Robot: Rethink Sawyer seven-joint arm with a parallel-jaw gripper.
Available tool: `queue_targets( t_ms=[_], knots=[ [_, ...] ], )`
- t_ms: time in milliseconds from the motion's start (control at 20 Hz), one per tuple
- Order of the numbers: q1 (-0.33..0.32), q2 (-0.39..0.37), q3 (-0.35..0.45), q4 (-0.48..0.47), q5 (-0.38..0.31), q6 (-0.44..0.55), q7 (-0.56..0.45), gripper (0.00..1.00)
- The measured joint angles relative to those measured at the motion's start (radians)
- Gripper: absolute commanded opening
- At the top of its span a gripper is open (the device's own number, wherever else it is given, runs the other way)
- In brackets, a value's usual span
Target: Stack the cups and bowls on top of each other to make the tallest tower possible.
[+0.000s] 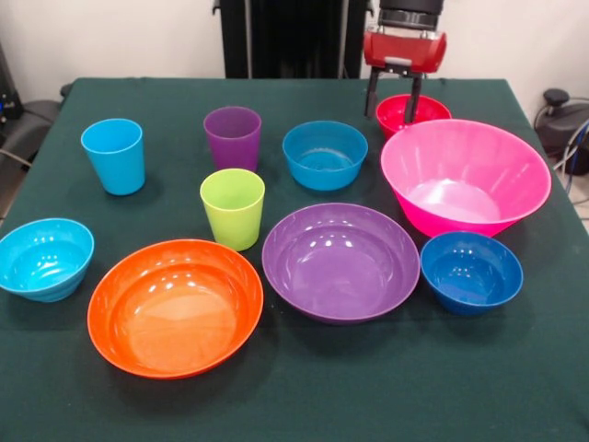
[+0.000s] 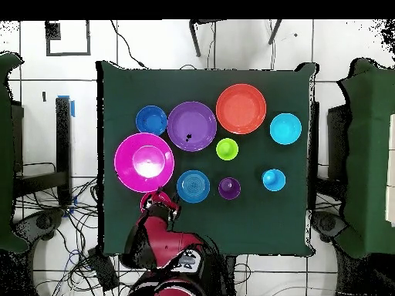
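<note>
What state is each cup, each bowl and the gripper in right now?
light blue cup: upright, unstacked
purple cup: upright, unstacked
lime green cup: upright, unstacked
seven bowls, including the red bowl: upright, empty, unstacked
gripper: open, one finger over the red bowl's rim, holding nothing

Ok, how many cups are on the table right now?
3. Light blue cup far left, purple cup in the back row, lime green cup just in front of it. All standing separately, none hidden.

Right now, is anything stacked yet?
No: in the front view every piece sits alone on the table, including the lime green cup and the orange bowl.
</note>
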Motion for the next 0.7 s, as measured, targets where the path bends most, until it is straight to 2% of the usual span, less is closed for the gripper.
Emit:
queue_targets(
  t_ms=[250,700],
  knots=[
    [0.029,-0.017,-0.027,0.0,0.0,-0.01,0.0,1.0],
    [0.031,-0.052,-0.033,0.0,0.0,-0.01,0.0,1.0]
  ],
)
